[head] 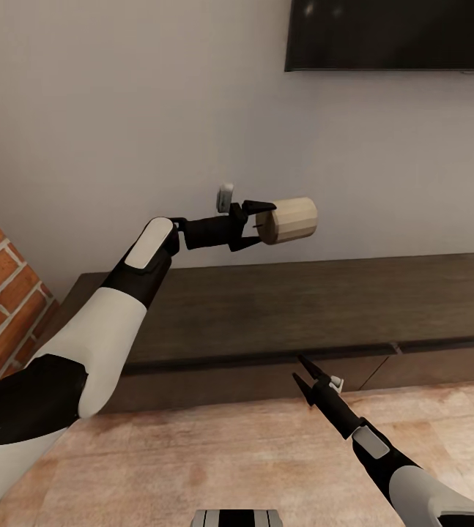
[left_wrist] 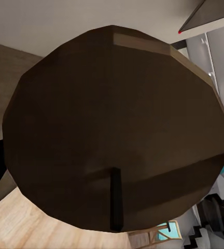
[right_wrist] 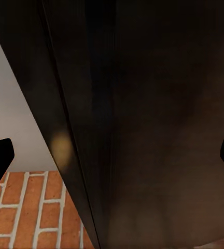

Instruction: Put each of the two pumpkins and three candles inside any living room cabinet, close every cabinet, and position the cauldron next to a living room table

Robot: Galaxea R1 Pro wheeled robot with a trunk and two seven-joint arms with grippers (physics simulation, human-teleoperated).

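Living-room wall behind; cabinet (head: 302, 307) closed. Left claw (head: 260, 218) grips a candle (head: 288, 220) above its top's rear edge. Right claw (head: 302, 372), parted and empty, must open a front panel.

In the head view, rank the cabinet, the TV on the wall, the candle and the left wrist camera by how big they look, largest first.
1. cabinet, spanning most of the picture.
2. TV, cut off by the frame, so only partly seen.
3. candle, held up in the left gripper nearer the camera, which inflates it.
4. left wrist camera, a small grey piece by the gripper.
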